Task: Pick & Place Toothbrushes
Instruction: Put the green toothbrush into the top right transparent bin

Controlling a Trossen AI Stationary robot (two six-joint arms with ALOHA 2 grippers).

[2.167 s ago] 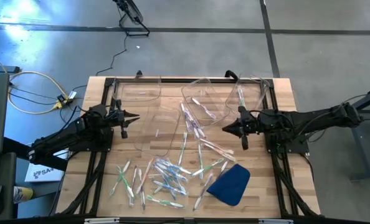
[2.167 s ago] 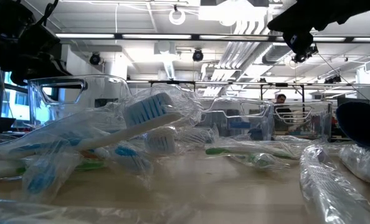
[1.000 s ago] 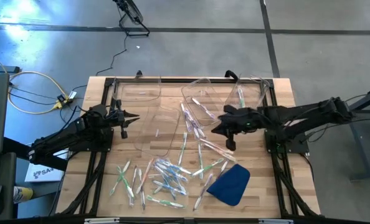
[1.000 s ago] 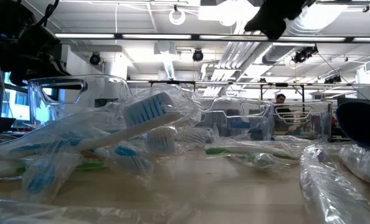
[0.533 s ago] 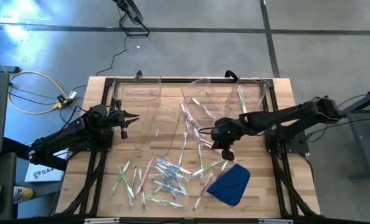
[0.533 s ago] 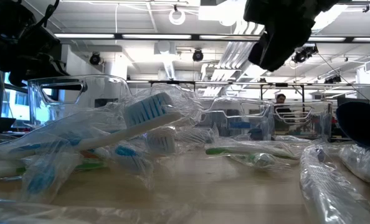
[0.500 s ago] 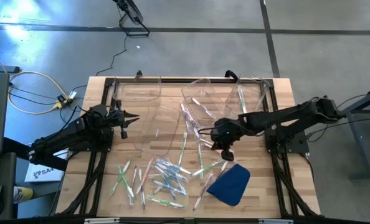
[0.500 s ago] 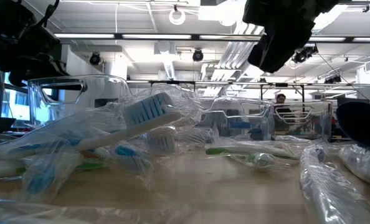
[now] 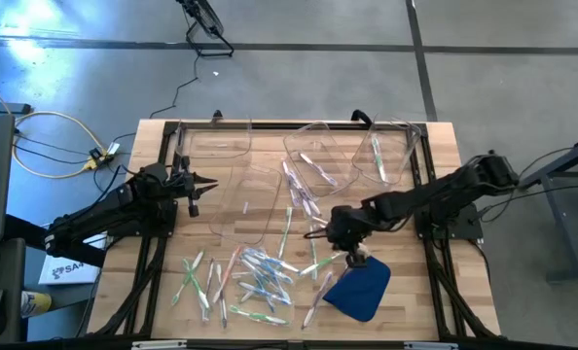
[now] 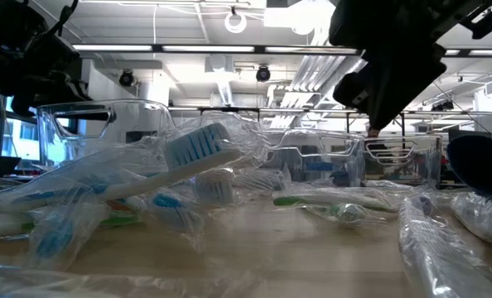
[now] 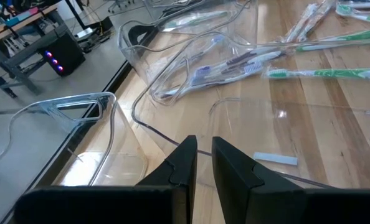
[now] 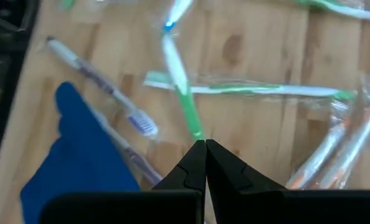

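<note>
Right gripper [image 9: 328, 233], fingers closed and empty, hovers over wrapped toothbrushes [image 9: 260, 272] beside a blue cloth [image 9: 359, 290]; left gripper [image 9: 209, 182], nearly closed, waits.

No readable text on table, toothbrushes, wrappers or bins. Only lettering: white label [image 9: 63, 269] on floor off table's left edge, near front-left corner, under left arm; dark print starts "SA", rest hidden by arm. Room signage in low view too small to read.
</note>
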